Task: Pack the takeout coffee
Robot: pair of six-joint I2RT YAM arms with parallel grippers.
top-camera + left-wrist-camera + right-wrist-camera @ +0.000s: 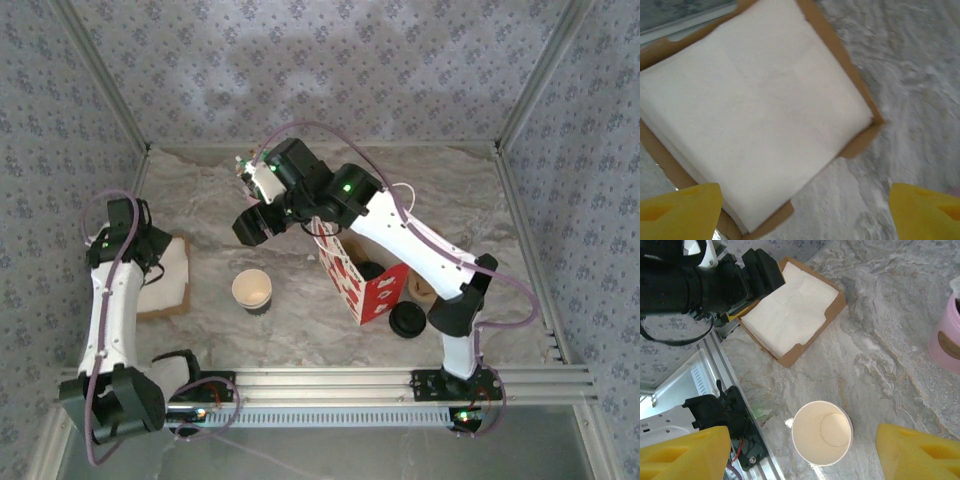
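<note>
The takeout coffee is a small open paper cup with a cream-coloured inside, standing upright on the marble table left of the red-and-white bag. In the right wrist view the cup lies below and between the yellow fingers. My right gripper hangs above it, open and holding nothing. My left gripper is open over the far left corner of a white napkin stack, with nothing gripped.
The napkins sit in a brown cardboard tray at the left. A pink cup stands at the back. A black round lid lies right of the bag. Aluminium rails run along the near edge.
</note>
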